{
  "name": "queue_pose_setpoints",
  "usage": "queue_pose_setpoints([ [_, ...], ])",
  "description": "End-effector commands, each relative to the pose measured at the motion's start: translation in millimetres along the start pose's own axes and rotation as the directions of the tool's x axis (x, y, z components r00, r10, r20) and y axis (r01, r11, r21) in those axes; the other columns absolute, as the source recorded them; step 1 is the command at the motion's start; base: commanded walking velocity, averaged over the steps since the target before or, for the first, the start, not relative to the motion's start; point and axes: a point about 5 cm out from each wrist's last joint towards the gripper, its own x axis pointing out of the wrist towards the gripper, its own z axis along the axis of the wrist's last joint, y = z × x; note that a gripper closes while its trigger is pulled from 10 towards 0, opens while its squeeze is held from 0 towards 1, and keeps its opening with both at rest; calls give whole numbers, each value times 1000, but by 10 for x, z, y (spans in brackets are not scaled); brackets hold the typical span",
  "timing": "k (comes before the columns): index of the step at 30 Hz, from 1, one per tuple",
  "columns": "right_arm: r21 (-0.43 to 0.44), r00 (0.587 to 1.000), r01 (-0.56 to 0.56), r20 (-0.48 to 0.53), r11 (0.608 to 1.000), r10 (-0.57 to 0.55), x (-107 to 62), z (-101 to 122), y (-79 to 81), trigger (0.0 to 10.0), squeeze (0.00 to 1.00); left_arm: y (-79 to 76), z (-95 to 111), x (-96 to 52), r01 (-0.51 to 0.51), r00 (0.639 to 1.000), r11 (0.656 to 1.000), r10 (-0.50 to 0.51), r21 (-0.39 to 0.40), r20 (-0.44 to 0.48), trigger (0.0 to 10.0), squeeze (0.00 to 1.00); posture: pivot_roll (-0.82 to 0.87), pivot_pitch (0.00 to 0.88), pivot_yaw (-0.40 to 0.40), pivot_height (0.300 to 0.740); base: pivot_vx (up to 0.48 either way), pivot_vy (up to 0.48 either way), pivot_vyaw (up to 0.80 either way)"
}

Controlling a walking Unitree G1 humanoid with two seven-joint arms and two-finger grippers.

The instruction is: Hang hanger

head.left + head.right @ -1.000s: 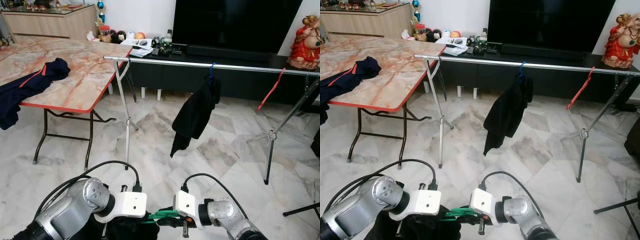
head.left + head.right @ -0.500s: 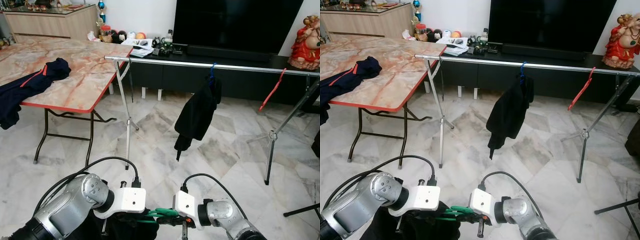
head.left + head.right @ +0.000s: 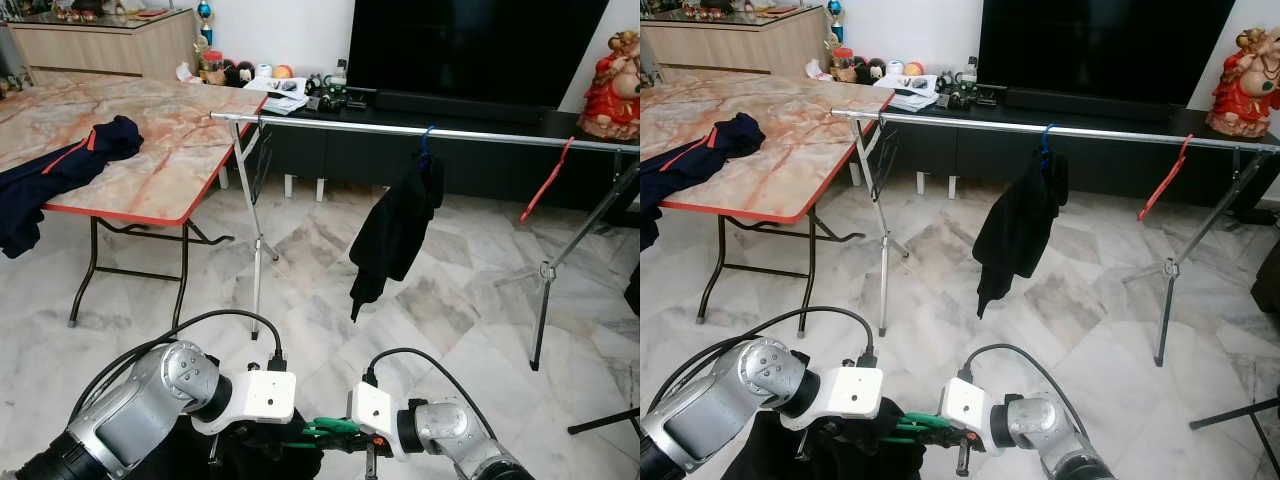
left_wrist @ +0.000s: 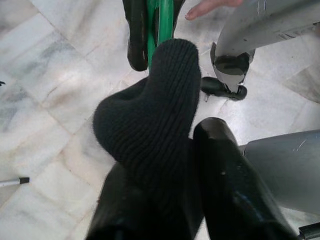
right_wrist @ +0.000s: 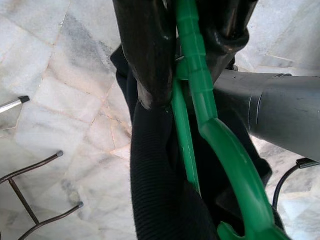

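Low in front of the robot, the right tool (image 5: 185, 55) has its two black fingers closed on the green hanger (image 5: 210, 125), which runs straight out ahead of it into a black knit garment (image 4: 150, 130). The left tool (image 4: 170, 200), facing the right one almost tip to tip, is clamped on that garment. Both silver forearms are bent inward, well short of the clothes rail (image 3: 400, 130) beyond.

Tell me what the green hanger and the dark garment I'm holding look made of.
Green hanger: looks like moulded plastic, smooth, slightly glossy, with ridged steps along its neck. Dark garment: looks like a soft ribbed knit, matte black; fine parallel ribs show. Right gripper grips the hanger, left gripper the knit.
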Motion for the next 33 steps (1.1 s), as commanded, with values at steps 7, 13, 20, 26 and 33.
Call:
queue_pose_setpoints([
  [7, 21, 996, 84, 9, 996, -85, -17, -12, -40, 0, 0, 82, 180, -147, -72, 989, 997, 69, 19, 129, 10000, 1000, 233, 0, -66, 740, 0, 0, 0],
  [13, 52, 989, 150, 4, 987, -150, -24, -59, -46, 0, 0, 44, 242, -139, -72, 967, 997, 79, -38, 242, 10000, 1000, 237, 0, -68, 740, 0, 0, 0],
  [20, 54, 986, 168, 6, 984, -169, -22, -63, -50, 0, 0, 97, 201, -5, -143, 907, 967, 213, -211, 363, 0, 1000, 229, 0, -67, 740, 0, 0, 0],
  [26, 59, 982, 187, 3, 981, -188, -63, -79, -73, 0, 0, 34, 164, 14, -138, 880, 946, 253, -293, 403, 0, 1000, 232, 5, -75, 740, 0, 0, 0],
  [33, 60, 982, 188, -22, 980, -187, -127, -137, -74, 0, 0, -35, 50, -22, -149, 874, 927, 287, -345, 392, 0, 1000, 232, 7, -82, 740, 0, 0, 0],
])
